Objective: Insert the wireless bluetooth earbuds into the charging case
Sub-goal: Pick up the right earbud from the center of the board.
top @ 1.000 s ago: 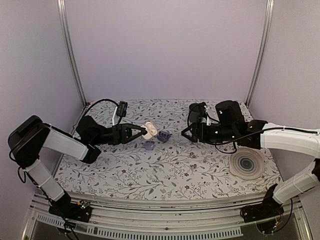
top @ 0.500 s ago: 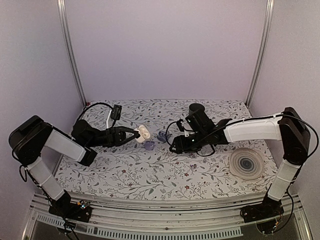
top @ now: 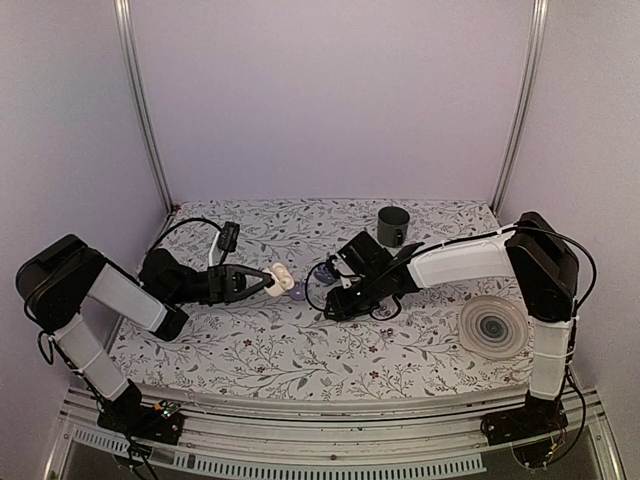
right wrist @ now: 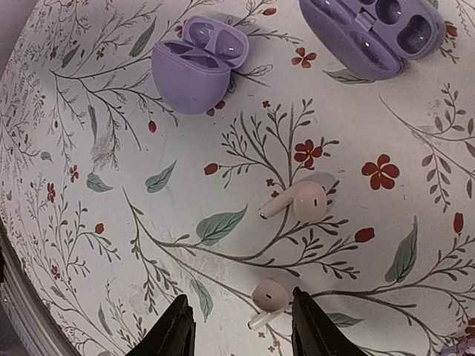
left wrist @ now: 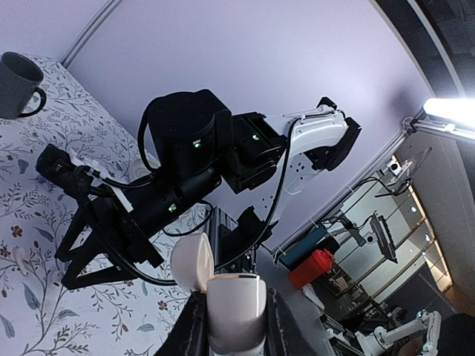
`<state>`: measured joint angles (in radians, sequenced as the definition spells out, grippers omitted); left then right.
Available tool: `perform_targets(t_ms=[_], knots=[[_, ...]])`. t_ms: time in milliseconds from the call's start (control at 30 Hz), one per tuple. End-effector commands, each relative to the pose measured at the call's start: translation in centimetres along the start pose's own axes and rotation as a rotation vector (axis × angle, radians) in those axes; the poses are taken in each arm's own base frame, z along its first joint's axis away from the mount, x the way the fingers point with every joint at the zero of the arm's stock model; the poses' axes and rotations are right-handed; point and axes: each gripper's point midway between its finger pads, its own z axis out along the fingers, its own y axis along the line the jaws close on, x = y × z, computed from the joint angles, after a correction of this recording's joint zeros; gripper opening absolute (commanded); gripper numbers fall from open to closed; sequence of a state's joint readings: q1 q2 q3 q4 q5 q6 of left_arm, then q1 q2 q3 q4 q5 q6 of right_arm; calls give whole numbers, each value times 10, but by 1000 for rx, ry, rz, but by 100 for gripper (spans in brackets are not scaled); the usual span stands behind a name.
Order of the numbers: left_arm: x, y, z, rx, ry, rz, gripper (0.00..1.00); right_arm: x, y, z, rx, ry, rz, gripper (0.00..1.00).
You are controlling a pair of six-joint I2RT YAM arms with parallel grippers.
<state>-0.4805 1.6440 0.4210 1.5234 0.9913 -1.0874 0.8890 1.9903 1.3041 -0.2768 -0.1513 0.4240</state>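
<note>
On the table (right wrist: 111, 222) the charging case (right wrist: 371, 33) gapes empty — right gripper (right wrist: 241, 326) half open, left gripper (left wrist: 234, 332) clamping a white case (left wrist: 236, 297).

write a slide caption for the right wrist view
Right gripper open over a white earbud; second earbud, round purple case and oval purple case, both open, beyond

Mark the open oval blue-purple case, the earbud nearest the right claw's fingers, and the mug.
oval case (right wrist: 375, 41), right wrist view, on its open inner face.
earbud (right wrist: 269, 295), right wrist view, on its rounded head.
mug (top: 393, 228), top external view, on its side wall.
</note>
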Motion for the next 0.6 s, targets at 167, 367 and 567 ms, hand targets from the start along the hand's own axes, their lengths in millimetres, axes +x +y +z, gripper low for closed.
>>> perform_targets(t_ms=[167,367,567], knots=[[-10,-25,-8,58,-42,129,0,12,-12,18,141,64,-79,45],[-13,-23,-7,17,-35,141,0,14,-18,18,187,75,-97,45],[-17,-18,-7,-53,-32,176,0,13,-16,23,186,85,-123,39]])
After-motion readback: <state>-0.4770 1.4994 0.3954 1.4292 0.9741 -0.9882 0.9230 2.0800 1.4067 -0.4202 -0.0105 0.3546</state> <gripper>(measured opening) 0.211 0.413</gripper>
